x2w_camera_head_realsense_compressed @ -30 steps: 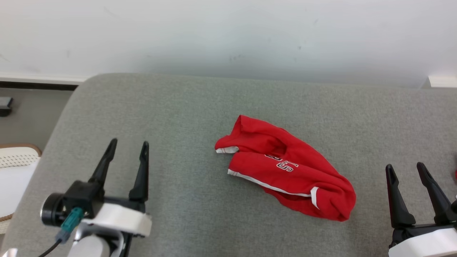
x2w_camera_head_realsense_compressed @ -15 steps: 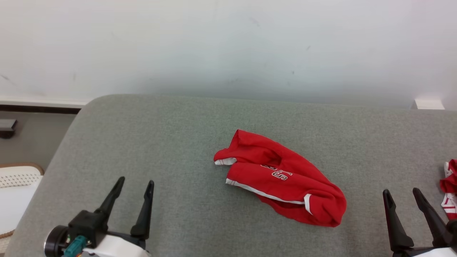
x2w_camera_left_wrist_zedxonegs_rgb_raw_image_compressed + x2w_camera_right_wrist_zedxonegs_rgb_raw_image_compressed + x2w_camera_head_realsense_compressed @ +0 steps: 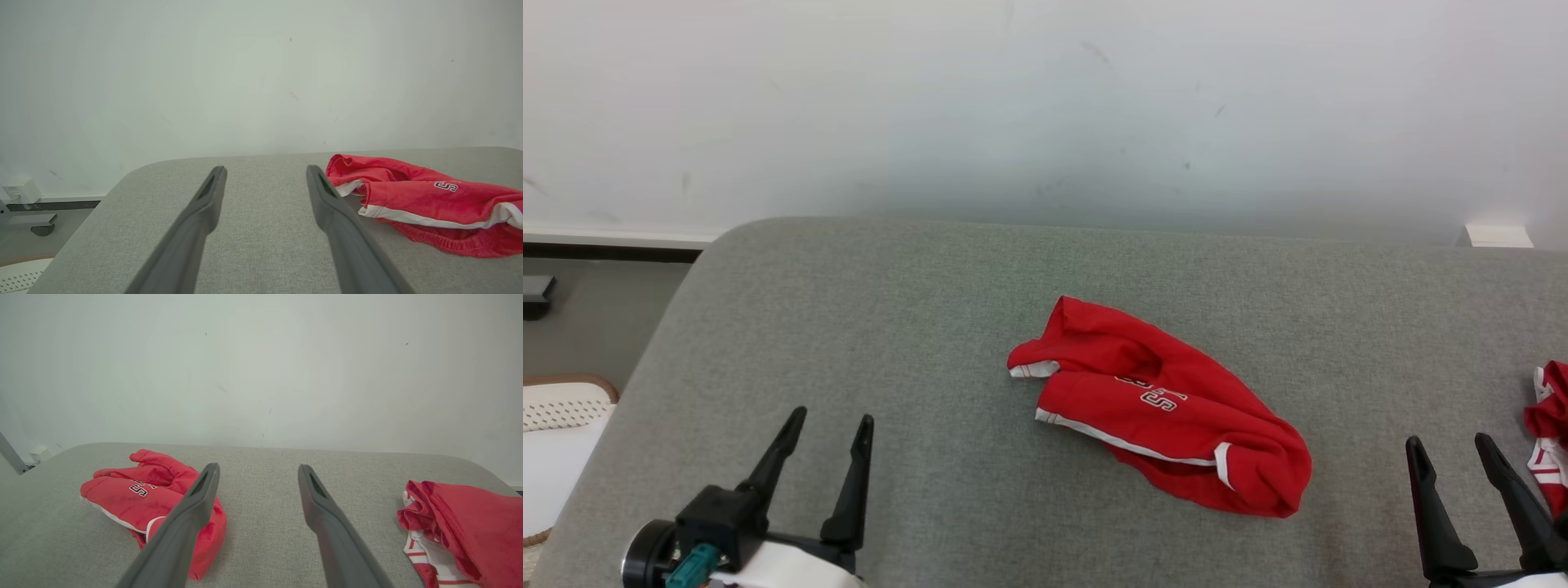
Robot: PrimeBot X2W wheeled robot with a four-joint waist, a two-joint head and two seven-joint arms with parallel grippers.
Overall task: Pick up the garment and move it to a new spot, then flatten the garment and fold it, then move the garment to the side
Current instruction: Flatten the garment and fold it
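Observation:
A crumpled red garment (image 3: pixel 1168 408) with white trim and white lettering lies near the middle of the grey cushioned surface (image 3: pixel 947 294). It also appears at the right of the left wrist view as the garment (image 3: pixel 425 200) and at the left of the right wrist view as the garment (image 3: pixel 143 494). My left gripper (image 3: pixel 829 420) is open at the lower left, well apart from the cloth. My right gripper (image 3: pixel 1450 445) is open at the lower right, to the right of the cloth. Nothing sits between either pair of fingers.
A second red and white garment (image 3: pixel 1547 433) lies at the surface's right edge, close to my right gripper, and shows as the second garment (image 3: pixel 461 526) in the right wrist view. A pale wall (image 3: pixel 1045 106) stands behind. A white perforated object (image 3: pixel 556 433) sits off the left edge.
The head camera has tilted, so the whole picture shifted down and the second garment came into view at the right. Both grippers stay open and the red garment has not moved.

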